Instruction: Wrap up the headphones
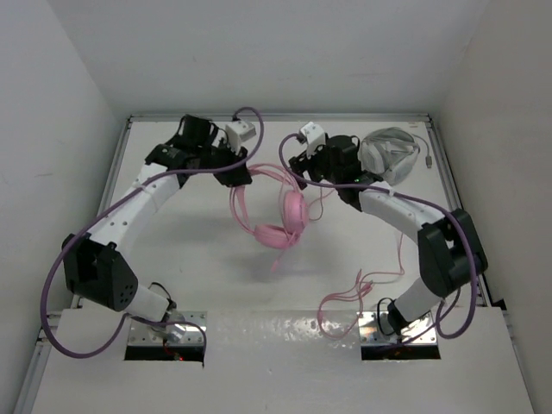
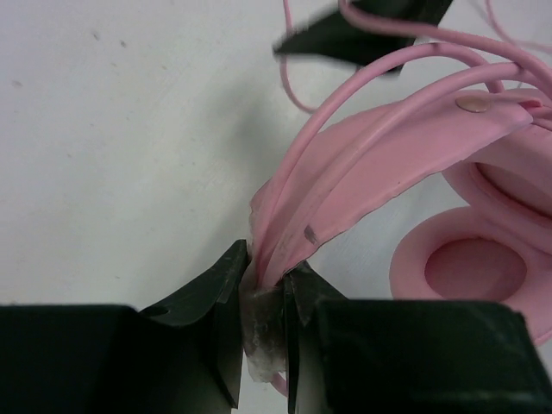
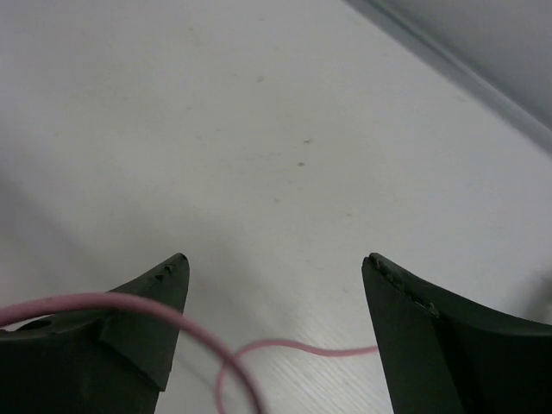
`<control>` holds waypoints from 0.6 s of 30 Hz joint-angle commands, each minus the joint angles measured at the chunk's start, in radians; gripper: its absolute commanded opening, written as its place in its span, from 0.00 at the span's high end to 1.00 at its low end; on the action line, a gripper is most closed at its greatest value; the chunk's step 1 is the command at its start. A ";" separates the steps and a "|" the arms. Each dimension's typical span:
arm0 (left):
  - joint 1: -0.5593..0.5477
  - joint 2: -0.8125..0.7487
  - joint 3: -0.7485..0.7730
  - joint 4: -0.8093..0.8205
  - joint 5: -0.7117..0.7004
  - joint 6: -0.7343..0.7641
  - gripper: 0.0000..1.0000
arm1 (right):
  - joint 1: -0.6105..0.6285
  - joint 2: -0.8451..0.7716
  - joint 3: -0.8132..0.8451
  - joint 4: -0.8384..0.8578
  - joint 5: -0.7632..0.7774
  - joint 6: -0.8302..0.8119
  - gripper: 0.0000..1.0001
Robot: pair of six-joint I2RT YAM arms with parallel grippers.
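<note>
Tabletop (image 1: 216,285) is showing white beneath everything, with walls rising on three sides. Left arm (image 1: 138,203) is sweeping up from its base along the left side and bending inward at the far end, wrist turned toward the middle. Right arm (image 1: 405,211) is doing much the same from the other side, elbow folded near the right edge, forearm reaching back toward the centre.

Between the two wrists are the headphones (image 1: 289,216): pink, with the thin headband arching up toward the left wrist and the round padded earcups lower down, mid-table. Whether the cups are touching the surface, I cannot tell. Grey-white headphones (image 1: 388,155) are sitting behind the right arm, near the far right corner. The pink cable (image 1: 362,289) is trailing off to the right and looping on the table near the right arm's base.

Left gripper (image 2: 263,276) is clamping tight on the headband. Right gripper (image 3: 276,263) is standing wide apart, holding nothing, while the cable is crossing in front of one of its fingers (image 3: 129,345) and curling below the gap.
</note>
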 commanded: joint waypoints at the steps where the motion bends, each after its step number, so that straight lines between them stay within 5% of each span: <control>1: 0.089 -0.055 0.122 0.050 0.171 -0.096 1.00 | 0.012 0.060 -0.039 0.138 -0.176 0.069 0.18; 13: 0.253 -0.071 0.225 0.117 0.287 -0.328 1.00 | -0.017 0.204 -0.059 0.313 -0.261 0.210 0.03; 18: 0.258 -0.077 0.205 0.139 0.066 -0.313 1.00 | -0.051 0.102 -0.140 0.362 -0.238 0.301 0.01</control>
